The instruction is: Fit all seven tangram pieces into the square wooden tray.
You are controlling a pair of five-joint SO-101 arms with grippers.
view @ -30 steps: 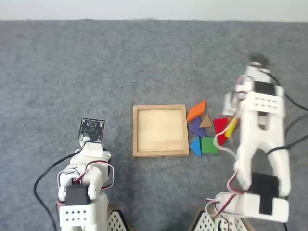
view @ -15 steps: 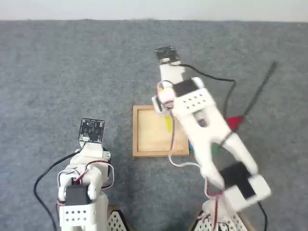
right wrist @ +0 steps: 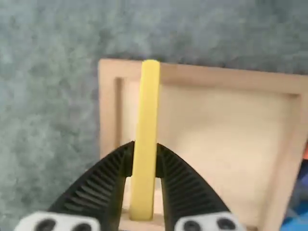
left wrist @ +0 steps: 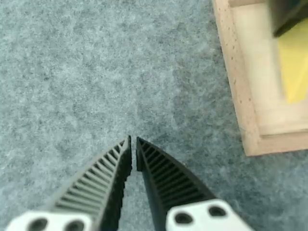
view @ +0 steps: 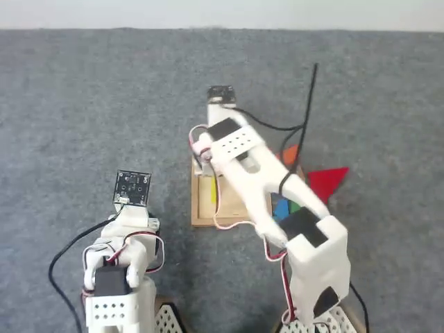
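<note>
Right hand [right wrist: 144, 149]: clenched on the yellow piece [right wrist: 149, 96], which stands on its edge.
Tray [right wrist: 216, 77]: directly below this hand and the piece.
Left hand [left wrist: 133, 142]: clenched, holding nothing, over the grey surface [left wrist: 72, 72], apart from the tray.

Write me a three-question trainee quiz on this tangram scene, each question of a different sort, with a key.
1. True or false: the right gripper is shut on the yellow piece, which stands on edge.
2. Fill in: the left gripper is ___ (open or shut) and holds nothing.
3. Where is the yellow piece? A inside the outline of the wooden tray; B outside it; C in the left gripper.
Key: 1 true; 2 shut; 3 A.
</note>
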